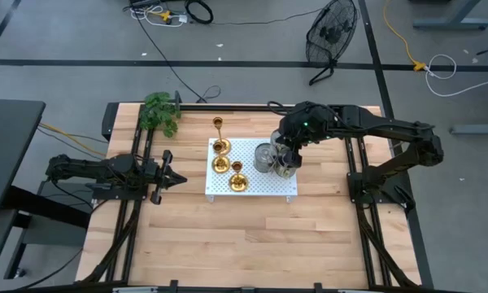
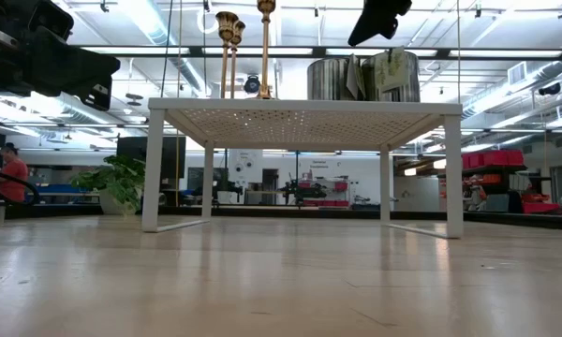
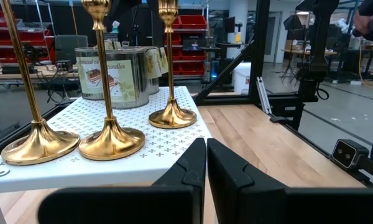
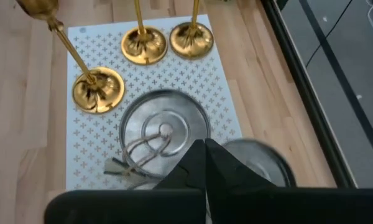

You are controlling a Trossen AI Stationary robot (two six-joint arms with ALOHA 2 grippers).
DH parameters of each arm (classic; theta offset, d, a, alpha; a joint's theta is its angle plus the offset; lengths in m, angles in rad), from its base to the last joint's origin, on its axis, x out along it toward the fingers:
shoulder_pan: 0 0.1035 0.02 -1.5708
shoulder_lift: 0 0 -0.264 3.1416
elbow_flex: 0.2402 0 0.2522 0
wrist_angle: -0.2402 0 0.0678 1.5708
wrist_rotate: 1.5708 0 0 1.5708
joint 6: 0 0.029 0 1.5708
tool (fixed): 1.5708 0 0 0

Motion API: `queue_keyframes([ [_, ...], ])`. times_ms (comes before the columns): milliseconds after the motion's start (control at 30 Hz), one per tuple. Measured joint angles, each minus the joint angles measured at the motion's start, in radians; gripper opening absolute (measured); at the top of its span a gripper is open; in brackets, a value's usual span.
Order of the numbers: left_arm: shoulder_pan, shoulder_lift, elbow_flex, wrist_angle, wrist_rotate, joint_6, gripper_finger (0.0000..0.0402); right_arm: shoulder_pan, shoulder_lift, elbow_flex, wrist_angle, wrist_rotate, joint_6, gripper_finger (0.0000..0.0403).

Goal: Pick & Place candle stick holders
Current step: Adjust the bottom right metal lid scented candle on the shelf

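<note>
Pale wooden tabletop [image 1: 228, 236], with a white perforated metal stand [image 1: 264, 189] at its middle toward the far edge. On the stand's right half, three round silver candle tins [image 1: 263, 159]; along its left edge, three shiny gold-brass candle stick holders [image 1: 220, 146]. Right gripper [image 1: 288, 168] pinched shut, empty, above the tins. Left gripper [image 1: 177, 179] shut, empty, near the tabletop's left edge.

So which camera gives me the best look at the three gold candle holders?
The left wrist view: the three candle holders stand close with stems and dished bases clear. The right wrist view shows mainly bases, the high view makes them tiny, the low view catches only stems and cups.
</note>
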State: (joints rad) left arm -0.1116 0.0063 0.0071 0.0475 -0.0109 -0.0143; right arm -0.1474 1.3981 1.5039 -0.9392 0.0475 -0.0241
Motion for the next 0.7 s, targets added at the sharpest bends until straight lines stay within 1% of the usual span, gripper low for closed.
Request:
queue_keyframes([
  [233,0.0,0.0,0.0,0.0,0.0,0.0,0.0019,0.0,-0.037,-0.001,-0.095,0.0,0.019,0.0],
  [367,0.0,0.0,0.0,0.0,0.0,0.0,0.0019,-0.003,-0.065,-0.001,-0.178,-0.003,0.025,0.0],
  [533,0.0,0.0,0.0,0.0,0.0,0.0,0.0019,-0.009,-0.069,-0.001,-0.302,-0.003,0.043,0.0],
  [700,0.0,0.0,0.0,0.0,0.0,0.0,0.0019,-0.009,-0.066,-0.001,-0.373,-0.003,0.043,0.0],
])
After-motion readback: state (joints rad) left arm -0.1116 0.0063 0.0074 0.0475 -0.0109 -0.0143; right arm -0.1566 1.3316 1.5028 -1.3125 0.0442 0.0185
